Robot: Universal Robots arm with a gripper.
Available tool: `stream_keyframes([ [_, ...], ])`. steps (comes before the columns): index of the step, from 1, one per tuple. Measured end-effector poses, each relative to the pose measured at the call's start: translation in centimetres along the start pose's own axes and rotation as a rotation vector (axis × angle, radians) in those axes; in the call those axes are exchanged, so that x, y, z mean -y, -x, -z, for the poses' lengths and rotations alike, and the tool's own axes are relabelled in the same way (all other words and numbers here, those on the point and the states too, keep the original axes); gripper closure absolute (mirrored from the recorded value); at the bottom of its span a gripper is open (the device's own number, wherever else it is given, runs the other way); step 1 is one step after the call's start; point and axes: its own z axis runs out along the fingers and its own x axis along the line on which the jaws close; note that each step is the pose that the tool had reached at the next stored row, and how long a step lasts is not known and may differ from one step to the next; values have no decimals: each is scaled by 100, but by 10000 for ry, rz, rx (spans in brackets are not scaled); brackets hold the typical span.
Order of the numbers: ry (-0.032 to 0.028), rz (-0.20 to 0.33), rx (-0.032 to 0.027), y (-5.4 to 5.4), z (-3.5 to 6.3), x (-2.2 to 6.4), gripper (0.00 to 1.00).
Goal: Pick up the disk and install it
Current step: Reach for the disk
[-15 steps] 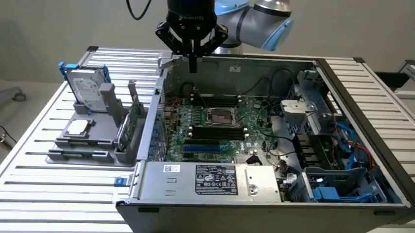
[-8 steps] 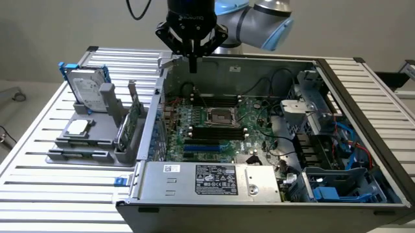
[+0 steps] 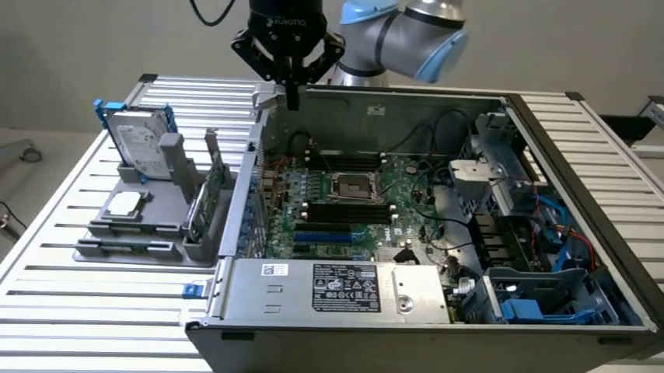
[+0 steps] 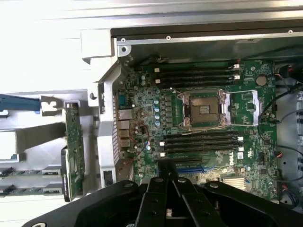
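Exterior view: arm (image 3: 415,35) hangs over the back wall of the case (image 3: 415,101), near its corner on the exterior view's left. Fingers (image 3: 294,95) are pressed fully together, gripping nothing, tips pointing down just above the case rim.

Disk (image 3: 142,142) stands upright in a grey holder (image 3: 155,233) on the worktop (image 3: 83,303), on the exterior view's left, well apart from the fingers. A blue bracket frames it and the white label faces the camera.

Same holder: chip (image 3: 124,204) lies flat in front of the disk, and the green card (image 3: 207,194) stands on edge between disk and case.

Case lies open, with motherboard (image 3: 343,194) exposed and socket (image 3: 353,185) in the middle. PSU (image 3: 332,287) sits along the near side, and a blue bay (image 3: 539,299) is in the near corner on the exterior view's right.

Wrist view: fingers (image 4: 166,176) are closed against each other over the motherboard (image 4: 156,109), above the slot area, with the socket (image 4: 204,109) beyond the tips. Card (image 4: 74,142) sits just outside the case wall.
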Motion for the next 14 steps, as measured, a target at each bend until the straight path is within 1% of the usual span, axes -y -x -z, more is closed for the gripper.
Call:
stream_keyframes([
  [5,-1,-2,-16,-229,3,-55,89],
  [14,-11,-8,-162,-644,9,-114,89],
])
